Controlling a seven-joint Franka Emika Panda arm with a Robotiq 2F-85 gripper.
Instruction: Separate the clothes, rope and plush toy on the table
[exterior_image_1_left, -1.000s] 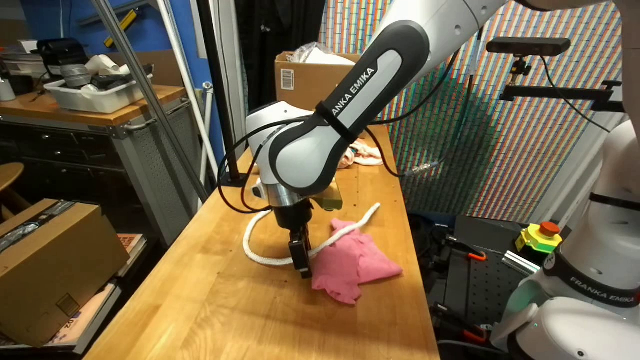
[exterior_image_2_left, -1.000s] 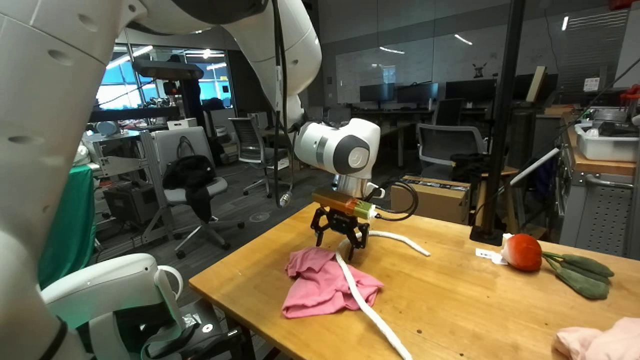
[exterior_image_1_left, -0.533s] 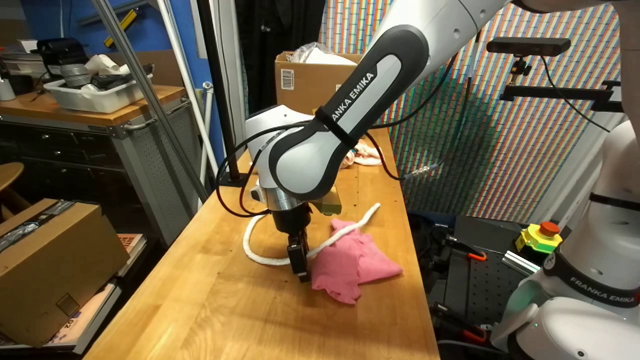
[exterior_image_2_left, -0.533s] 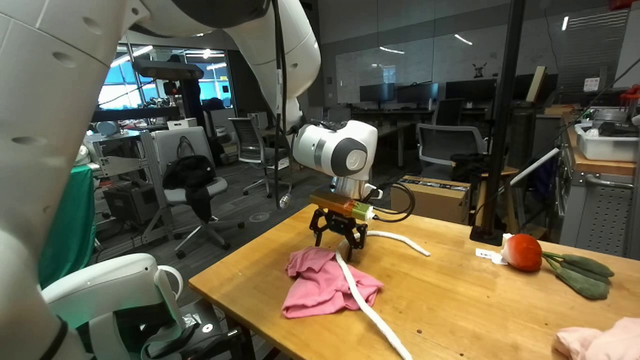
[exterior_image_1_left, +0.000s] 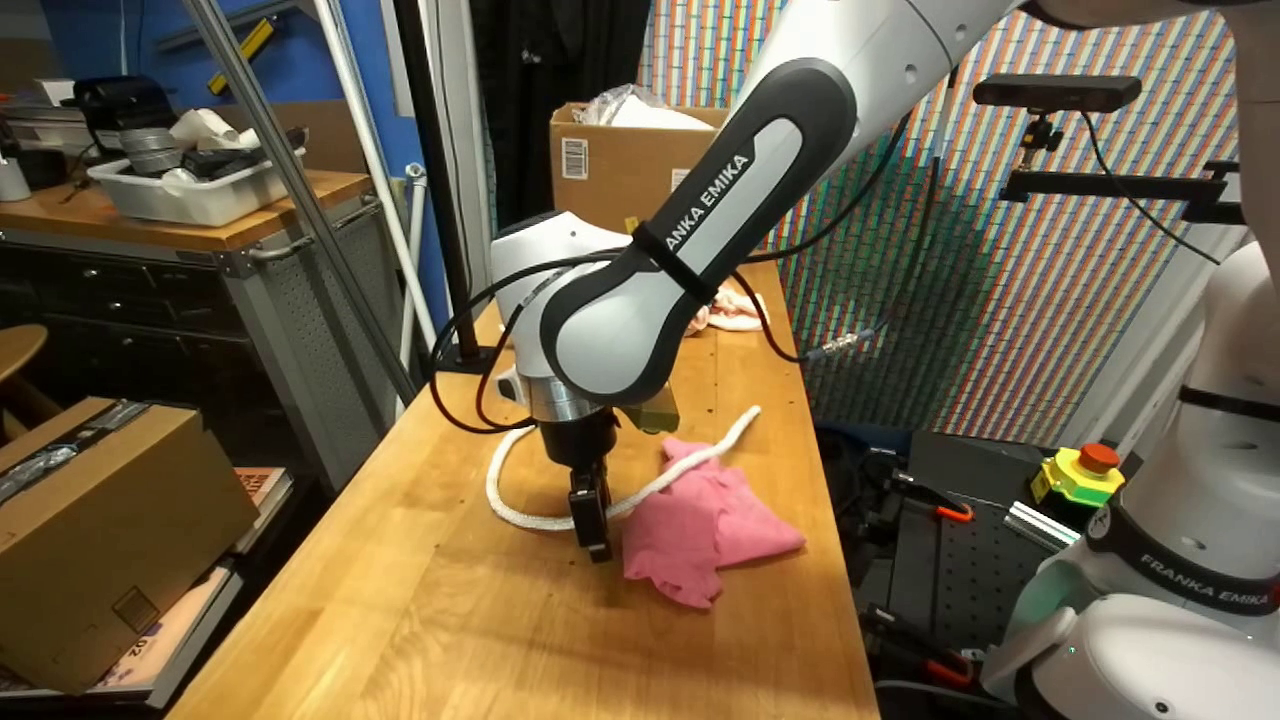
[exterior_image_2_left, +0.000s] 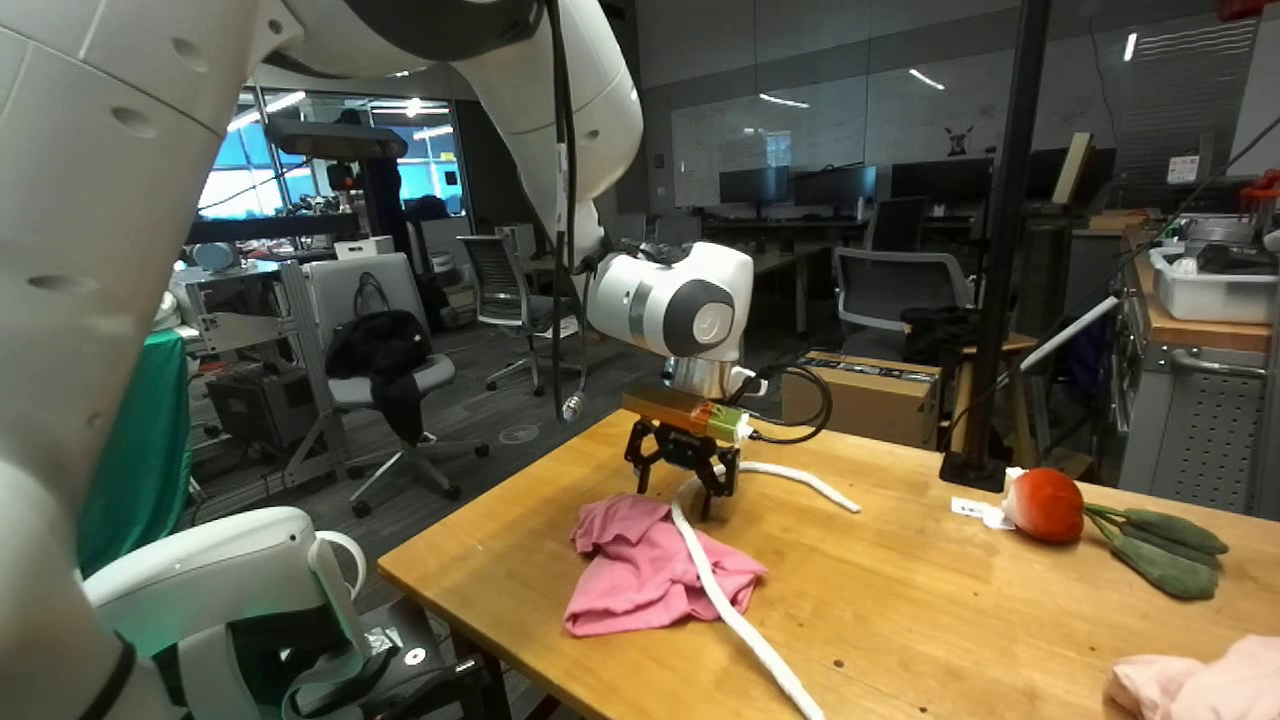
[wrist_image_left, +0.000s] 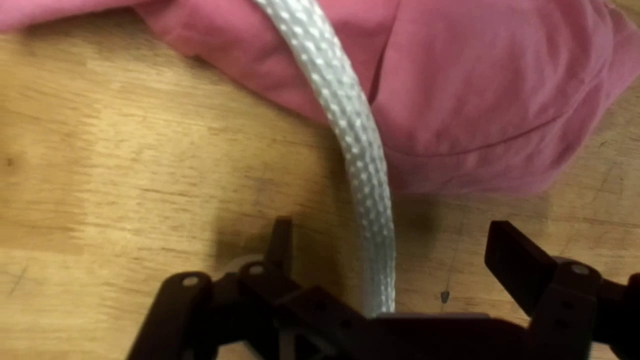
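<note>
My gripper (wrist_image_left: 391, 222) gapes, empty, astride the rope (wrist_image_left: 364, 145), which runs over the pink cloth (wrist_image_left: 480, 90) onto the table (wrist_image_left: 125, 175); I expect the rope light, bendy, hardly fragile; I'd pinch it just past the cloth's edge.

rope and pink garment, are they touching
Touching. In an exterior view the rope lies across the top of the pink garment, with no gap visible between them.

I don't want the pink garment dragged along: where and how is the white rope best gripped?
Probably on the white braided rope just off the pink garment, from above, the gripper closing across it: there it is narrow, has wooden tabletop rather than garment beneath, and shows between the open jaws in the wrist view.
</note>
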